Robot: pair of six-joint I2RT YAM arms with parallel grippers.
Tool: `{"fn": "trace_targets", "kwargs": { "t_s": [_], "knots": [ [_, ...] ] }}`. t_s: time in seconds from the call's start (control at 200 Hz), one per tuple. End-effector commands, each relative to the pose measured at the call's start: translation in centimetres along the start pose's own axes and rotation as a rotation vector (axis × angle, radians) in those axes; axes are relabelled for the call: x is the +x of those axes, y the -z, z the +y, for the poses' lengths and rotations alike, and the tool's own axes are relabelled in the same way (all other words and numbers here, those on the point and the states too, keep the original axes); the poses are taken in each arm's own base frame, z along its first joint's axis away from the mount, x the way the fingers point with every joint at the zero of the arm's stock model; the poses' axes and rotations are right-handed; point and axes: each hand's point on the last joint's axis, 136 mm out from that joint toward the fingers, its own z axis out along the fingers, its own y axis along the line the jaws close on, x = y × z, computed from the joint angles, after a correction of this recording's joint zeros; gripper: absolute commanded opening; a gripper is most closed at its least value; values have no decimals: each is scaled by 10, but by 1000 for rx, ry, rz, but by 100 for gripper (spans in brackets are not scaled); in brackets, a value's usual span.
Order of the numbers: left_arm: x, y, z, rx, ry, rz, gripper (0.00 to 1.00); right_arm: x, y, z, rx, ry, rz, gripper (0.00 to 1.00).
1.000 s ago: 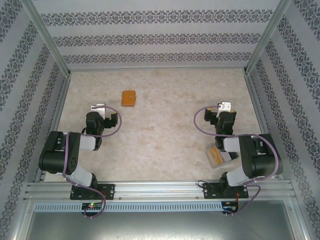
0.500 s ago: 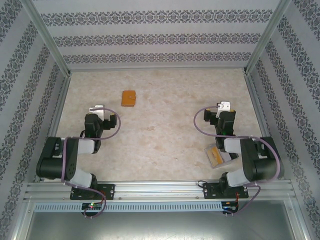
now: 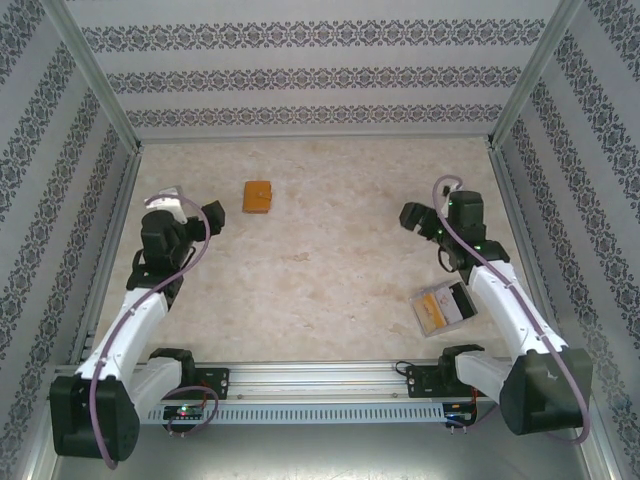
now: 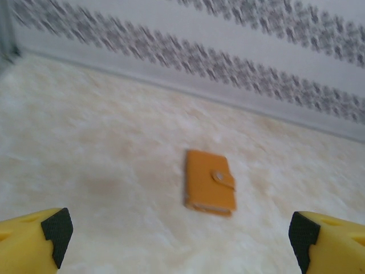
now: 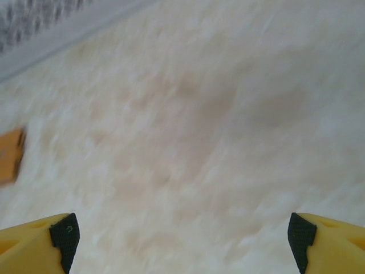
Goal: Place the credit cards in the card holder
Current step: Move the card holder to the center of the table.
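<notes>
Fingers of the left gripper (image 4: 179, 237) stand wide apart, yellow with black pads (image 4: 57, 231), and nothing lies between them. It hangs over the pale marbled table (image 3: 330, 270) on the left side. Straight ahead of it in the wrist view, farther off and clear of both fingers, lies the card holder (image 4: 209, 189). The holder is flat, folded shut, and its small clasp tab faces up. Beyond it rises the patterned far wall (image 4: 228, 34). From above, the card holder (image 3: 258, 196) sits in the far left part of the table, to the right of the left gripper and apart from it.

The right gripper (image 5: 182, 237) is also spread wide and empty, over bare table on the right side. A blurred orange strip shows at the left edge of its wrist view; what it is cannot be told for sure.

The credit cards (image 3: 432, 309) lie in a clear plastic box (image 3: 447, 324) at the near right, just beside the right arm (image 3: 500, 295). The top card is orange-yellow. Their number cannot be told. The box is well apart from the card holder.
</notes>
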Motion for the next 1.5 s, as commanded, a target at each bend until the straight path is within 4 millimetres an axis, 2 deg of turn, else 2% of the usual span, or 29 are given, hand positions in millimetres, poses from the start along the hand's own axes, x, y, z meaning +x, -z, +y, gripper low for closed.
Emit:
{"fn": "trace_targets", "kwargs": {
  "t_s": [0.0,0.045,0.135,0.22,0.285,0.35,0.425,0.485,0.53,0.57,0.635,0.694,0.739,0.824,1.024,1.189,1.249,1.324,1.494],
  "knots": [
    [20,-21,-23,118,91,222,99,43,-7,49,-153,-18,198,95],
    [23,-38,-27,121,100,299,100,50,-13,60,-140,18,224,94],
    [33,-74,-24,68,126,471,90,61,-27,85,-151,72,259,90],
    [48,-109,-19,22,157,631,78,66,-38,103,-156,81,281,86],
    [54,-133,-20,13,180,714,61,71,-44,118,-178,85,307,81],
    [57,-153,-22,25,199,735,61,75,-47,130,-196,91,320,79],
    [64,-174,-20,19,222,783,59,77,-48,140,-212,105,317,78],
    [69,-185,-25,43,244,826,52,78,-48,146,-222,107,319,77],
    [73,-193,-27,58,258,840,51,80,-49,149,-228,107,326,71],
    [76,-199,-26,52,273,846,43,81,-49,151,-232,104,337,67],
    [78,-206,-29,72,297,853,39,83,-49,151,-230,101,345,62],
    [77,-210,-40,138,329,853,31,85,-51,147,-219,91,346,62],
    [77,-213,-45,169,352,845,30,86,-50,146,-218,86,347,62],
    [81,-218,-44,161,375,856,30,88,-50,143,-207,74,345,62],
    [115,-213,-48,190,398,948,29,96,-52,135,-182,62,368,62],
    [150,-190,-50,199,389,1021,28,101,-53,130,-164,65,379,62],
    [165,-179,-51,196,379,1052,24,101,-54,129,-160,66,378,62],
    [182,-165,-55,192,351,1086,24,101,-55,127,-154,68,375,62],
    [202,-133,-72,200,303,1125,23,104,-60,127,-144,64,386,61]
  ]
}}
